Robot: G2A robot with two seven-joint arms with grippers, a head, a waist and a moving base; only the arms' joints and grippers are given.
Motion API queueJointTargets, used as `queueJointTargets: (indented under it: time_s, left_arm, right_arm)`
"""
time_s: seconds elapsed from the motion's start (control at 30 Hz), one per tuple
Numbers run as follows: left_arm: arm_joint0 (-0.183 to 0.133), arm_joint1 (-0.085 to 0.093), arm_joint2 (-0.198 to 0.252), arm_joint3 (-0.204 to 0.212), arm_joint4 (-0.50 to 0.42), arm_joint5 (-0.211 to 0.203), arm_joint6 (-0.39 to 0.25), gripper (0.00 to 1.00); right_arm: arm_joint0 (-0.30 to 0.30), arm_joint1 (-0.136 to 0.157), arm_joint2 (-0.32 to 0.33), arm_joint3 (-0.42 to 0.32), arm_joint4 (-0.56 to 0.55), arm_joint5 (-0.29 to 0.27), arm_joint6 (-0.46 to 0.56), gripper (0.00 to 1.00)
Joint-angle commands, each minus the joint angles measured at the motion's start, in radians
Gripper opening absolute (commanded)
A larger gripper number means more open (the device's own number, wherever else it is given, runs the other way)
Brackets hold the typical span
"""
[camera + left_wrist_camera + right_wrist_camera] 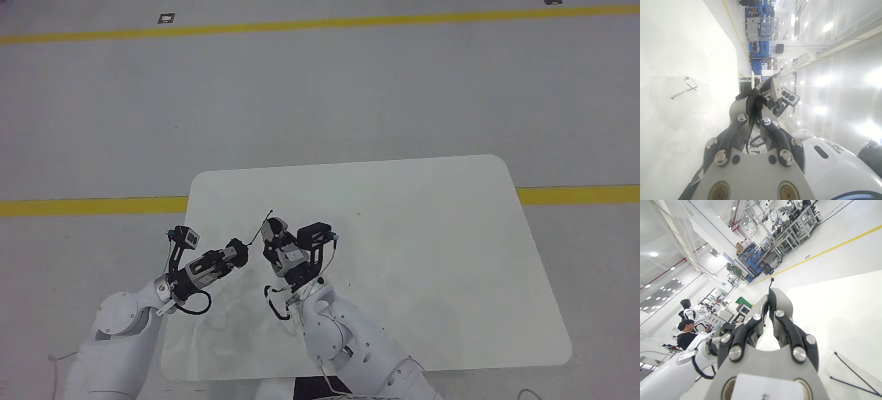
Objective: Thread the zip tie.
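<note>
Mid-frame, top view: R gripper (271, 234) pinches zip tie (772, 279), L gripper (240, 248) clenched. Wrist views add clear box (866, 370).

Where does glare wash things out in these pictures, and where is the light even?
Left wrist view: glare from the ceiling lights washes the table and the clear box pale. Right wrist view: even light; the zip tie in the right pincer stands out dark. Top view: even light, no glare on the table.
</note>
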Motion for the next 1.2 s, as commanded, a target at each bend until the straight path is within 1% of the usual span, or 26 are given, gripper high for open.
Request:
queueJointTargets:
  time_s: [0.0,0.67,1.17]
  left_arm:
    - [0.000,0.000,0.000,0.000,0.000,0.000,0.000,0.00]
    - [0.000,0.000,0.000,0.000,0.000,0.000,0.000,0.00]
    - [0.000,0.000,0.000,0.000,0.000,0.000,0.000,0.00]
  right_arm:
    - [0.000,0.000,-0.001,0.001,-0.001,0.002,-0.002,0.00]
    - [0.000,0.000,-0.002,0.006,-0.010,-0.004,0.005,0.00]
    - [-0.004,0.003,-0.004,0.009,-0.016,-0.033,0.011,0.00]
